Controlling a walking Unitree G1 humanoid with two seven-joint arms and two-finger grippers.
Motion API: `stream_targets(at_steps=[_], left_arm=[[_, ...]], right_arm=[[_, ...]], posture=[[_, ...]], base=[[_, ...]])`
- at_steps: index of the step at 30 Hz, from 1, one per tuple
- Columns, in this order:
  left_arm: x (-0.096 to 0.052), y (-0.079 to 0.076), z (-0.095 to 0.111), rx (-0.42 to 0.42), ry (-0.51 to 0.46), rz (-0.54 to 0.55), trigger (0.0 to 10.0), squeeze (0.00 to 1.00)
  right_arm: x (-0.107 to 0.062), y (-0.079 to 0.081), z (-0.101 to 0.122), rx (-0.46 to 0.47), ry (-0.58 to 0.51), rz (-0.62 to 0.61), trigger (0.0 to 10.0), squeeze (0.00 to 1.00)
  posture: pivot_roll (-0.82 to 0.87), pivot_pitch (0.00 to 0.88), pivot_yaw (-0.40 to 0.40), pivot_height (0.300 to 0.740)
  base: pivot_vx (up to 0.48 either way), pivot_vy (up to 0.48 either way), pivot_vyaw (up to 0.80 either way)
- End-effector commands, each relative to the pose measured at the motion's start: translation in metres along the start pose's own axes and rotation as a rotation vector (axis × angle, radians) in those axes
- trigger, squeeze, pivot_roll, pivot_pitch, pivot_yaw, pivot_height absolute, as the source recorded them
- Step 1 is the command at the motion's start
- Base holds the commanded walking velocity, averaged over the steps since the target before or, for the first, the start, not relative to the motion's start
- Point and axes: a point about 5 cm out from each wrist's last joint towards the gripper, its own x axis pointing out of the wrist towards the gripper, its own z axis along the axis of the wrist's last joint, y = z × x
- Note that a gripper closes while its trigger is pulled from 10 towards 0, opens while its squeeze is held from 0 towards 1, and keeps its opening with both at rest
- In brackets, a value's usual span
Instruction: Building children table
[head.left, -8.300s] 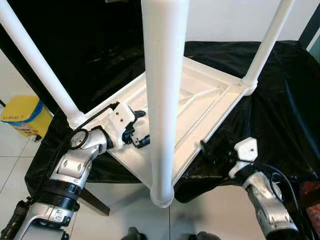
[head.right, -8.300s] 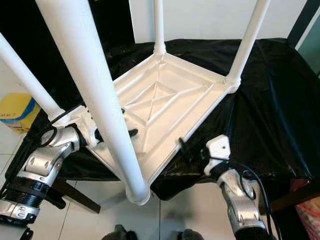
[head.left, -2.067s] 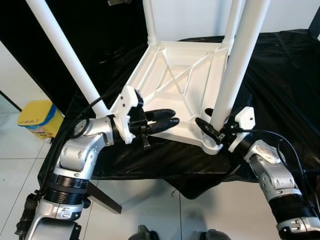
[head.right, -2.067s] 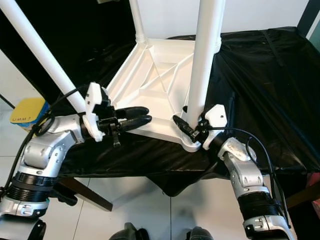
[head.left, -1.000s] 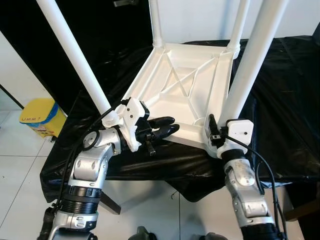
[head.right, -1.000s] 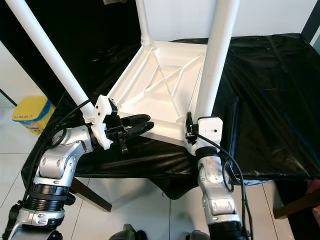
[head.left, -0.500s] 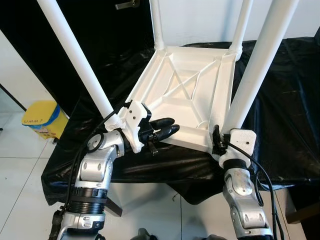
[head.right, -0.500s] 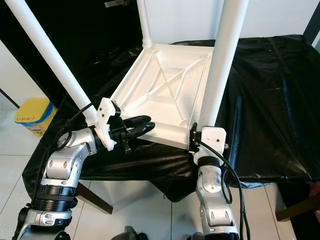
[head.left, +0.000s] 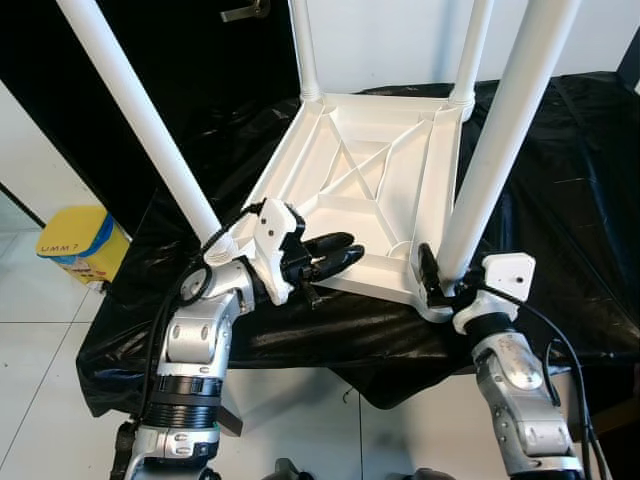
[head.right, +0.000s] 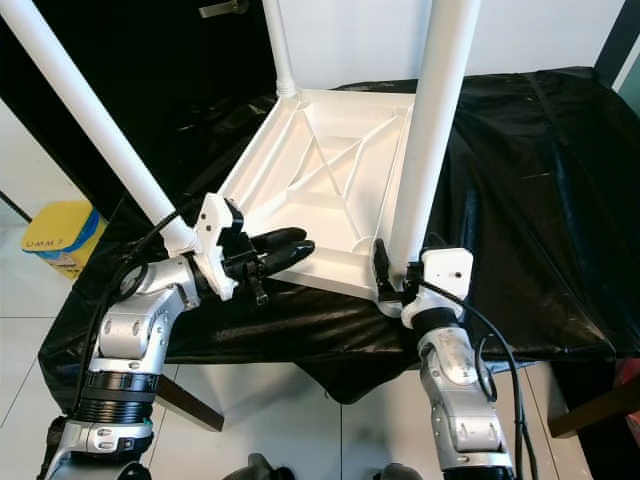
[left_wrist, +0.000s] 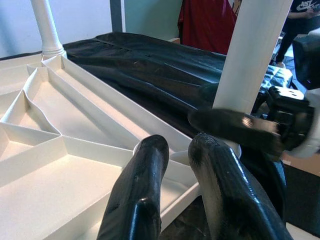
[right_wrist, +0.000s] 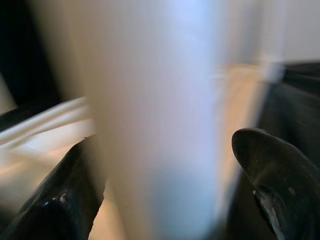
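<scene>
- The white plastic children table (head.left: 372, 195) lies upside down on a bench covered with a black cloth (head.left: 560, 200). Its ribbed underside faces up and its four legs point upward.
- Two round white legs (head.left: 305, 50) stand at the far corners. One long white leg (head.left: 140, 120) rises at the near corner on the robot's left, and the thick white leg (head.left: 500, 140) rises at the near corner on the robot's right.
- The left gripper (head.left: 345, 252) is at the near edge of the table, between the two near legs. Its two black fingers (left_wrist: 145, 200) reach over the white rim, close together with only a narrow gap, and nothing is between them. Whether they touch the rim, I cannot tell.
- The right gripper (head.right: 392, 272) is at the bottom of the thick white leg, just above its socket. In the right wrist view the blurred leg stands between the two black fingers (right_wrist: 280, 170), so the jaws are open around this leg, one finger on each side.
- A yellow box with a blue stripe (head.left: 78, 245) stands on the white tiled floor (head.left: 40, 340), on the robot's left, beside the bench.
- In the left wrist view something red (left_wrist: 210, 22) hangs behind the bench.
</scene>
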Motion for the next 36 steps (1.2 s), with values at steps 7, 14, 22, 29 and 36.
stream_targets(at_steps=[7, 14, 22, 29, 36], left_arm=[[-0.009, 0.024, 0.004, 0.0, 0.002, 0.303, 10.0, 0.0], [-0.008, 0.023, 0.006, -0.003, -0.006, 0.295, 10.0, 0.0], [-0.008, 0.02, 0.006, -0.004, 0.001, 0.272, 10.0, 0.0], [-0.009, 0.021, 0.006, -0.008, -0.008, 0.29, 10.0, 0.0], [-0.008, 0.022, 0.007, -0.005, -0.014, 0.295, 10.0, 0.0]], right_arm=[[0.009, -0.011, 0.011, 0.021, 0.072, 0.416, 10.0, 0.0], [0.013, -0.017, 0.014, 0.004, 0.122, 0.549, 10.0, 0.0], [0.013, -0.024, 0.008, -0.055, 0.304, 0.869, 10.0, 0.0], [0.014, -0.035, 0.004, -0.021, 0.377, 0.947, 10.0, 0.0], [0.018, -0.045, 0.003, -0.015, 0.413, 0.992, 10.0, 0.0]], posture=[[-0.16, 0.035, 0.11, 0.74], [-0.16, 0.034, 0.118, 0.74], [-0.15, 0.041, 0.12, 0.74], [-0.14, 0.035, 0.107, 0.74], [-0.14, 0.027, 0.107, 0.74]], base=[[0.0, 0.0, 0.0], [0.0, 0.0, 0.0], [0.0, 0.0, 0.0], [0.0, 0.0, 0.0], [0.0, 0.0, 0.0]])
